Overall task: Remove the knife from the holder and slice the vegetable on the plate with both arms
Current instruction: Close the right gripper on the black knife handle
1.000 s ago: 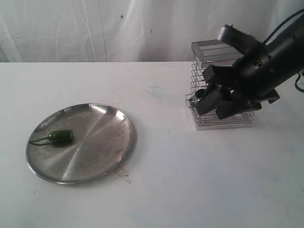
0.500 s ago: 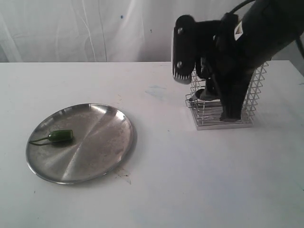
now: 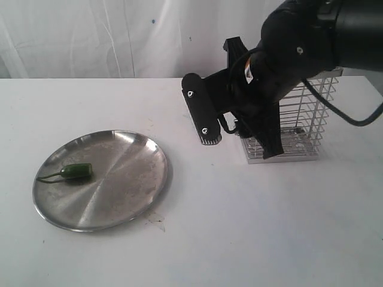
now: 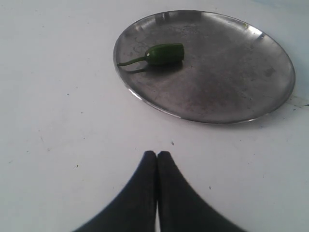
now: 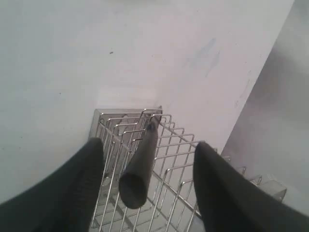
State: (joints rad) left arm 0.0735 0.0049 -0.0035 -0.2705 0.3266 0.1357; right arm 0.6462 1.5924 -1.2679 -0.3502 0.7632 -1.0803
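Black knife (image 5: pixel 137 171) handle now sits between the right jaws. They're about half open, one on each side of it, neither touching as far as the wrist view shows.

What changed in the last second: right arm (image 3: pixel 299 45) was in front of the holder (image 3: pixel 308 113), then shifted sideways and rolled. Now it's over the top, camera looking down into the basket. So the approach looks basically done and the grasp isn't. Next step, I'd say, is to drop a little and close on the handle. Can't tell how deep the handle sits in the gap, and in the exterior view the arm hides the knife completely.

Containers:
- Holder: far right on the desk (image 3: pixel 239 227). Only the knife is in it that I can see, handle up, looks slightly tilted.
- Plate (image 3: pixel 119 179): near left, well apart from the holder. Holds one pepper (image 3: pixel 76 171), whole and uncut, on its left part, stem pointing left. Plate and pepper haven't shifted over that second.

Left jaws: pressed together, holding nothing, over bare desk near the plate but not above it. Pepper is in their camera's sight. Slicing not started.
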